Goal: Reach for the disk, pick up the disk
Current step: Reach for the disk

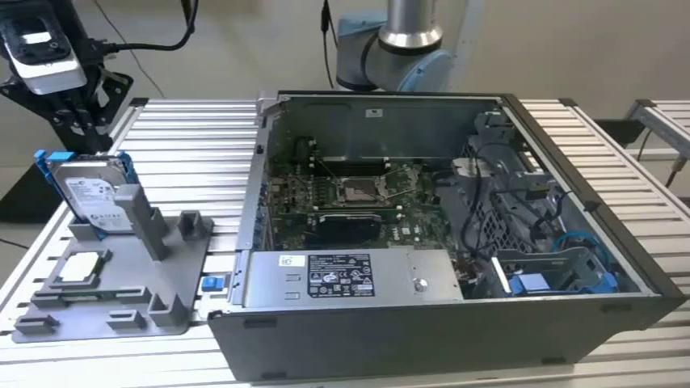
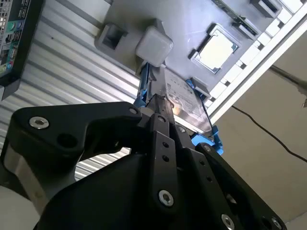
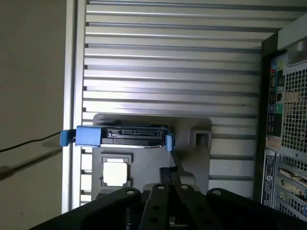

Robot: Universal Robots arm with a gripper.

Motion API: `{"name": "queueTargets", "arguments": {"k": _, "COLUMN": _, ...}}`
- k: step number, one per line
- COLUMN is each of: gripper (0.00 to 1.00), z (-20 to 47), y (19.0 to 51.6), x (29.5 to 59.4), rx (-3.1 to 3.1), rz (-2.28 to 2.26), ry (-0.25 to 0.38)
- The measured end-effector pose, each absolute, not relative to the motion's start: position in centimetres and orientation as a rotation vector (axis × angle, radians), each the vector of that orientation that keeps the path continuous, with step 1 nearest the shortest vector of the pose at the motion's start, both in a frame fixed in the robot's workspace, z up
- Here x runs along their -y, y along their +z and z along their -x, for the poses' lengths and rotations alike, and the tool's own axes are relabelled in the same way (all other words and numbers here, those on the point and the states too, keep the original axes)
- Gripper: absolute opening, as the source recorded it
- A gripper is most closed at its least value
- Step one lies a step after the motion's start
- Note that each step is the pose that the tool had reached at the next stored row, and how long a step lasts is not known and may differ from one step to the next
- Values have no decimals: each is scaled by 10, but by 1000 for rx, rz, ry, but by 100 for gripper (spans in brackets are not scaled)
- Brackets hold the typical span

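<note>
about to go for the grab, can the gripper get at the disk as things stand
Probably yes. The disk stands upright in the grey holder with its top edge bare, and the gripper hangs just above it, with nothing between them in the exterior view.

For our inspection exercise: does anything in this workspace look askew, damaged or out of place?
Nothing stands out. The silver-grey hard drive in its bright blue frame stands on edge in the grey plastic stand, and the open dark computer case lies on the slatted table.

I'm getting bright, even room light, glare streaking the slatted table, bleaching the square chip white, and a soft sheen on the disk.
</note>
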State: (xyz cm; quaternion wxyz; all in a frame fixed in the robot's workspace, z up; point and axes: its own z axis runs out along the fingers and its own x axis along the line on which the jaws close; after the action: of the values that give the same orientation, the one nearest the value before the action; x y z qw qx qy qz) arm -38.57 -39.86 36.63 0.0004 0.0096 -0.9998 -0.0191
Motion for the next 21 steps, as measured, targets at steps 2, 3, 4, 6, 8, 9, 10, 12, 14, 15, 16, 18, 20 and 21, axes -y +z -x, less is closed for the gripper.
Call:
{"name": "queueTargets", "arguments": {"k": 2, "gripper": 0, "z": 386, "y": 366, "x": 399, "rx": 3140, "rz": -30, "ry": -60}}
{"name": "queueTargets", "arguments": {"k": 3, "gripper": 0, "z": 386, "y": 366, "x": 399, "rx": 3140, "rz": -30, "ry": -60}}
{"name": "queueTargets", "arguments": {"k": 4, "gripper": 0, "z": 386, "y": 366, "x": 399, "rx": 3140, "rz": -30, "ry": -60}}
{"name": "queueTargets", "arguments": {"k": 6, "gripper": 0, "z": 386, "y": 366, "x": 398, "rx": 3140, "rz": -30, "ry": -60}}
{"name": "queueTargets", "arguments": {"k": 8, "gripper": 0, "z": 387, "y": 366, "x": 395, "rx": 3140, "rz": -30, "ry": -60}}
{"name": "queueTargets", "arguments": {"k": 9, "gripper": 0, "z": 389, "y": 366, "x": 393, "rx": 3140, "rz": -30, "ry": -60}}
{"name": "queueTargets", "arguments": {"k": 10, "gripper": 0, "z": 393, "y": 365, "x": 390, "rx": 3140, "rz": -30, "ry": -60}}
{"name": "queueTargets", "arguments": {"k": 12, "gripper": 0, "z": 402, "y": 365, "x": 385, "rx": 3140, "rz": -30, "ry": -60}}
{"name": "queueTargets", "arguments": {"k": 14, "gripper": 0, "z": 411, "y": 364, "x": 384, "rx": 3140, "rz": -30, "ry": -60}}
{"name": "queueTargets", "arguments": {"k": 15, "gripper": 0, "z": 415, "y": 364, "x": 383, "rx": 3140, "rz": -30, "ry": -60}}
{"name": "queueTargets", "arguments": {"k": 16, "gripper": 0, "z": 420, "y": 364, "x": 383, "rx": 3140, "rz": -30, "ry": -60}}
{"name": "queueTargets", "arguments": {"k": 18, "gripper": 0, "z": 429, "y": 364, "x": 381, "rx": 3140, "rz": -30, "ry": -60}}
{"name": "queueTargets", "arguments": {"k": 20, "gripper": 0, "z": 438, "y": 363, "x": 379, "rx": 3140, "rz": -30, "ry": -60}}
{"name": "queueTargets", "arguments": {"k": 21, "gripper": 0, "z": 443, "y": 363, "x": 379, "rx": 3140, "rz": -30, "ry": -60}}
